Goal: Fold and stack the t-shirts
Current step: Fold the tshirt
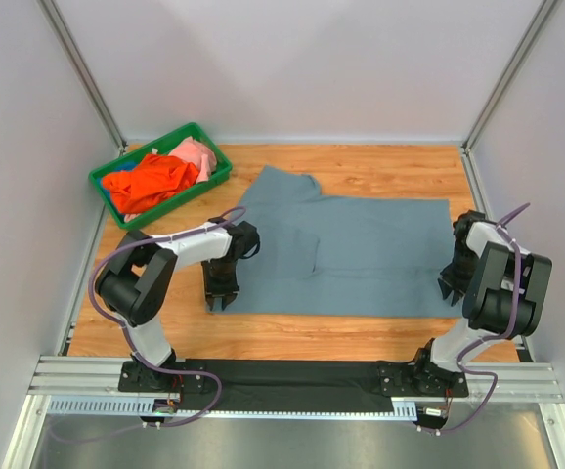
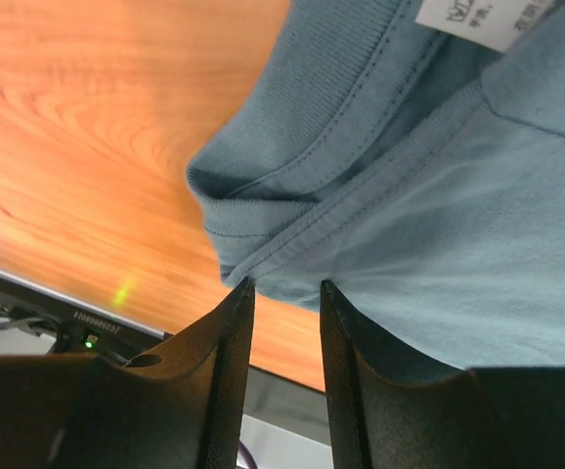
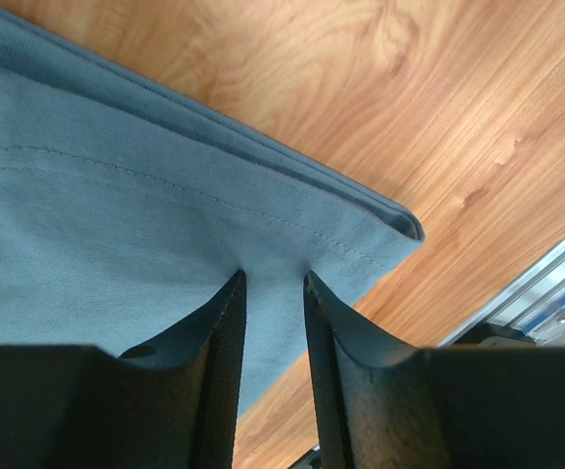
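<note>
The grey-blue t-shirt lies spread flat across the middle of the wooden tabletop, its collar end toward my left arm and its bottom end toward my right. My left fingers stand at the near edge of the collar end, tips down and narrowly parted. The stitched edge of the cloth runs into the mouth of the gap, and bare wood shows through the rest of it. The white neck label sits just beyond, at the top of my left wrist view.

My right fingers are at the shirt's near corner on the other end, also a little apart. The cloth lies flat and smooth in their gap, and the layered hem corner is just beside them. Neither pair is clamping anything that I can see.

At the far left corner of the tabletop, the green bin holds the orange t-shirt and a pink t-shirt, crumpled side by side, well apart from my fingers.
</note>
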Controlling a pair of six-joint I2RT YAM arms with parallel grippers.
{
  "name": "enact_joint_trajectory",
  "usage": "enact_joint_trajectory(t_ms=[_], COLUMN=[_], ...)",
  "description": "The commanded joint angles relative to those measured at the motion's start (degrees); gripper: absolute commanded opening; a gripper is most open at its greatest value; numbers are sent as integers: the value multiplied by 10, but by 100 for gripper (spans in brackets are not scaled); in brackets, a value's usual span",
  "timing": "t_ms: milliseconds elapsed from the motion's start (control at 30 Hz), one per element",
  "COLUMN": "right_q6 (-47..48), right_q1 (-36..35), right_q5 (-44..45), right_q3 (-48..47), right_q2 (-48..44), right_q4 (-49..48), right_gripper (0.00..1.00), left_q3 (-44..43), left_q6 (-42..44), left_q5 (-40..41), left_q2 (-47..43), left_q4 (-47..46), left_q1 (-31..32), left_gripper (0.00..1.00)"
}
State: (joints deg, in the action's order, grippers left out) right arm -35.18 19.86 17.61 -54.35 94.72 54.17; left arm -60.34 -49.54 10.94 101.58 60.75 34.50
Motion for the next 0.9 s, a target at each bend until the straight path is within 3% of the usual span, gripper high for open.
enact_joint_trajectory(t_ms=[0,167,333,467,667,867], right_q6=[-8,3,52,80,92,86], right_q1=[4,3,-26,-119,-226,-271], right_q5=[26,21,-127,-261,-321,-360], right_q3=[12,-32,-144,-277,-456,-652], right_q2=[-19,-53,-73,-43,110,273], right_q4=[-1,39,57,13,-40,-97], right_gripper=[31,33,36,38,41,42], left_q3=[27,-18,-112,-187,-322,-411], left_q6=[-25,-12,12,56,93,116], left_q5=[-3,5,-11,-64,-106,-106], left_q2=[-29,-65,-121,-131,-49,18], left_q4=[21,56,46,-11,-61,-77], left_q1=[-1,-18,-43,-82,-126,-146], left_gripper=[41,43,43,46,49,50])
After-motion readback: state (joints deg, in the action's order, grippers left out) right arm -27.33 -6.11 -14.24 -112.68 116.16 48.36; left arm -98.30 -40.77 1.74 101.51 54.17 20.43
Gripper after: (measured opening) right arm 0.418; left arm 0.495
